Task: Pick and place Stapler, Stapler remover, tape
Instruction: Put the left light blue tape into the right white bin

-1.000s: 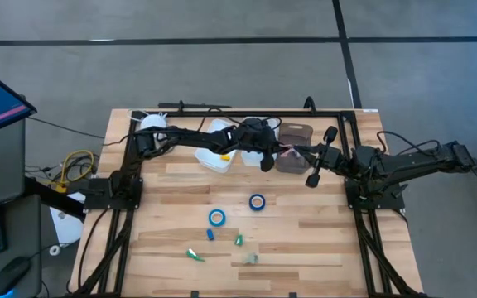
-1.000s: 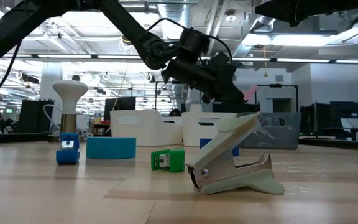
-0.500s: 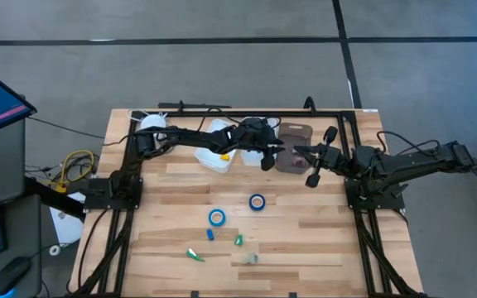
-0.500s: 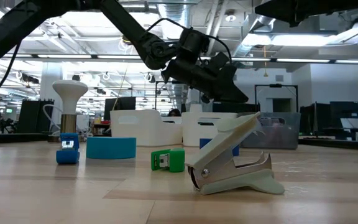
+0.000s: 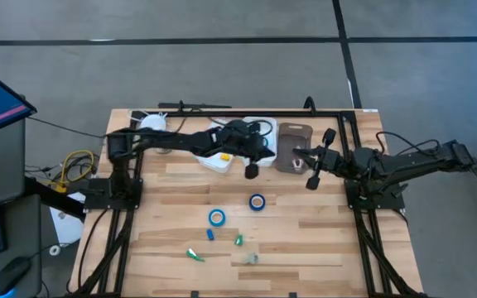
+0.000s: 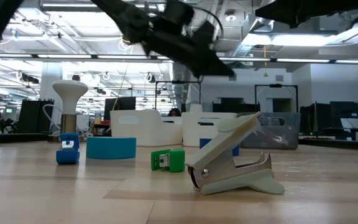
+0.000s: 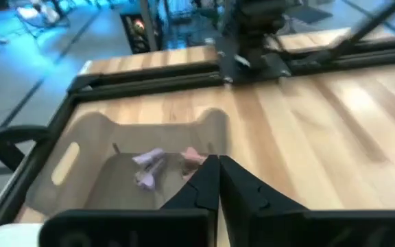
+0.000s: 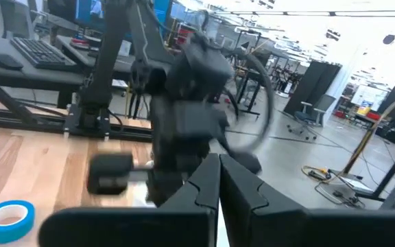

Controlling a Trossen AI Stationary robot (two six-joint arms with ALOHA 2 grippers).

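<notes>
I am working over the wooden table (image 5: 321, 240), and my left arm is reaching along its far edge, with my left gripper (image 5: 252, 171) hanging just off the front of the white bins (image 5: 219, 159). Its own wrist camera is showing its fingers (image 7: 204, 184) pressed together with nothing between them, above the near rim of the brown tray (image 7: 94, 137), where a few small purple and pink pieces (image 7: 149, 165) are lying. My right arm is lying in from the table's right edge, and my right gripper (image 5: 311, 170) is waiting beside the right side of that brown tray near the far edge; its fingers (image 8: 208, 182) are likewise closed together and holding nothing.

Two blue tape rolls are lying flat on the table toward the middle: one tape roll (image 5: 257, 202) is sitting nearer the centre, and the other tape roll (image 5: 216, 218) is lying just toward the near-left of it, the two apart from each other. In the low view a tape roll (image 6: 110, 147) is showing on its flat side.

The pale stapler remover (image 6: 232, 162) is resting close to the near edge with its jaws gaping. Near it a small green stapler (image 6: 168, 160) and a small blue stapler (image 6: 68, 149) are standing on the wood, well apart from both my grippers.
</notes>
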